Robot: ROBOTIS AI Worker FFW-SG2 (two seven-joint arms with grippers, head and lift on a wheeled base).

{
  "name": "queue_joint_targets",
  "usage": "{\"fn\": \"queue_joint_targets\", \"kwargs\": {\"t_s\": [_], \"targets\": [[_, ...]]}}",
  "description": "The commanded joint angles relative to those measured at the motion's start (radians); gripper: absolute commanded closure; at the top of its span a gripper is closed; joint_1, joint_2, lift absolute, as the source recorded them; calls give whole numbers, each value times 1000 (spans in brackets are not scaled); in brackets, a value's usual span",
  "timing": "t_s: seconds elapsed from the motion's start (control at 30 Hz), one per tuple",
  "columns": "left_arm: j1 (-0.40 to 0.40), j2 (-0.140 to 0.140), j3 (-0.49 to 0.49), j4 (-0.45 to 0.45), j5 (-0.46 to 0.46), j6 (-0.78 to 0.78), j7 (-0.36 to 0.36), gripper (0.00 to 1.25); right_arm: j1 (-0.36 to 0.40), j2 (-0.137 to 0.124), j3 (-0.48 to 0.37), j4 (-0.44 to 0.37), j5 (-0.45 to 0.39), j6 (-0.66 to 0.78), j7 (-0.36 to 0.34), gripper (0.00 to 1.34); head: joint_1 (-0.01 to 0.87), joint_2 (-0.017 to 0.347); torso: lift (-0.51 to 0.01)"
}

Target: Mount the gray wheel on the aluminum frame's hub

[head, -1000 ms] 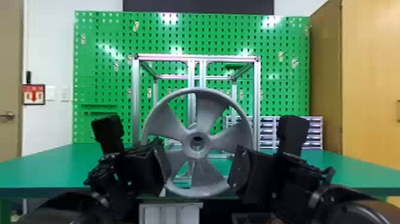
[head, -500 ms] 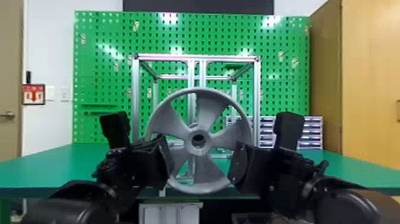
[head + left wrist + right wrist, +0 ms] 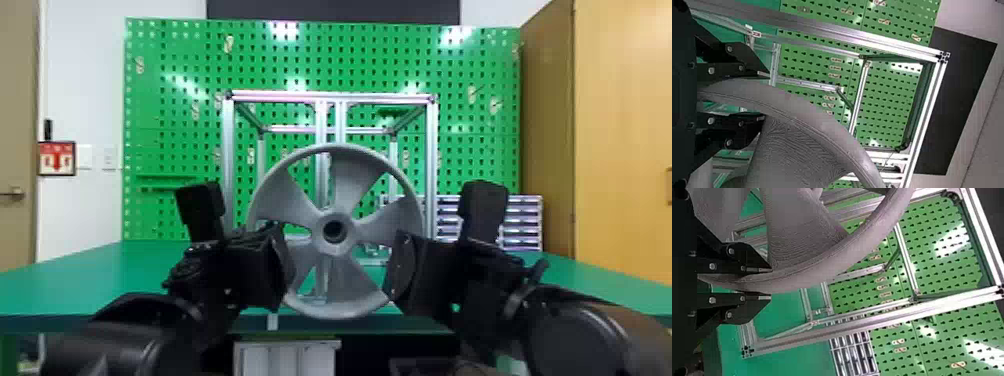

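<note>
Upright and facing the head camera, the gray wheel (image 3: 345,295) is held between my left gripper (image 3: 286,270) and my right gripper (image 3: 400,267), one at each lower side. Behind it stands the aluminum frame (image 3: 228,165); the hub shows at the center of the wheel. In the left wrist view, my left gripper (image 3: 764,96) has its fingers on both sides of the rim of the wheel (image 3: 801,113). In the right wrist view, the rim of the wheel (image 3: 828,262) likewise lies between the fingers of my right gripper (image 3: 770,284).
The frame stands on a green table (image 3: 100,275) before a green pegboard (image 3: 175,125). A rack of small drawers (image 3: 520,225) is at the back right. Below the table's front edge is a light-colored box (image 3: 285,357).
The wheel has shifted slightly to the right and turned a little between the grippers. Both arms have moved slightly, the left one inward to the right, their forearms changing pose.
</note>
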Motion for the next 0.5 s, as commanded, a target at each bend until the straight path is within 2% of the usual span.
{"fn": "queue_joint_targets", "kwargs": {"t_s": [0.0, 0.47], "targets": [[-3, -1, -1, 6, -9, 0, 0, 846, -5, 1, -5, 9, -3, 5, 0, 1156, -5, 6, -499], [-31, -3, 2, 52, -23, 0, 0, 845, -25, 1, -11, 48, -2, 6, 0, 1156, -5, 6, -499]]}}
